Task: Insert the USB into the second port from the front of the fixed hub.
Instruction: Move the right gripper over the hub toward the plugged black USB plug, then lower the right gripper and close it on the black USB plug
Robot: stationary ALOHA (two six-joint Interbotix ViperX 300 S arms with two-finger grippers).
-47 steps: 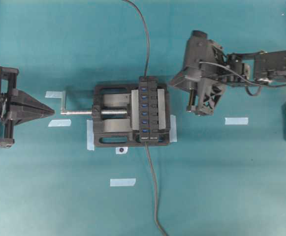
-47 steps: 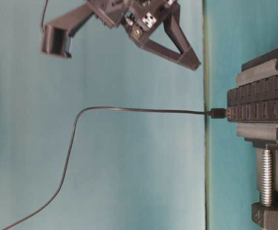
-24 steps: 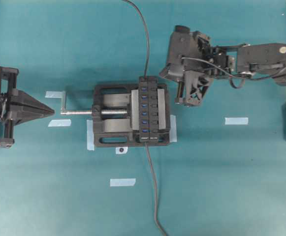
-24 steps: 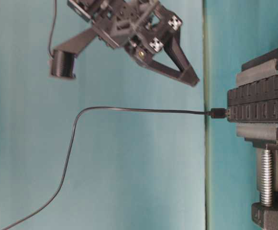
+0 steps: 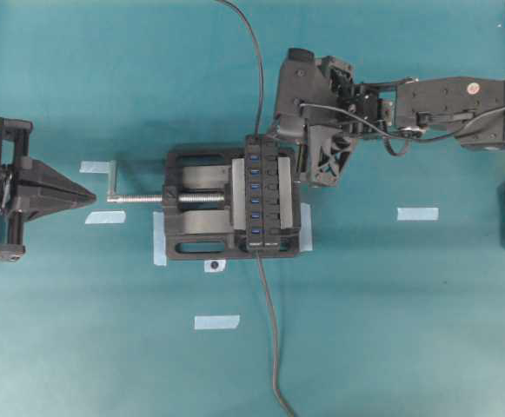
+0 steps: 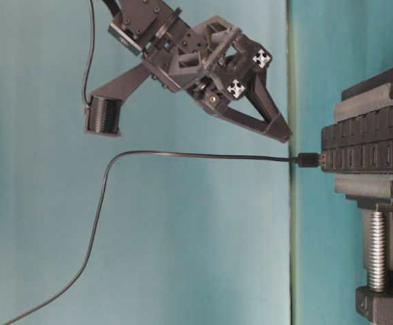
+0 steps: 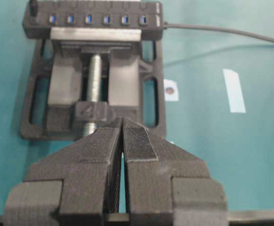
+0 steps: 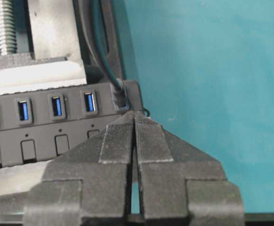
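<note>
Right arm moved over to hub w/ fingers pressed together (empty), teal tabletop.

Long narrow black hub strip clamped in black vise mid-tabletop. Silver screw handle lies left. Thin grey cables exit both hub ends.

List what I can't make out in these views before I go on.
Right wrist view: the fixed hub runs off the left edge, so its ports cannot be counted; the right end effector covers part of its button row.
Overhead view: the upper cable and lower cable leave the frame; far ends unseen.
Left wrist view: the hub's left end is dark and blurred.
</note>
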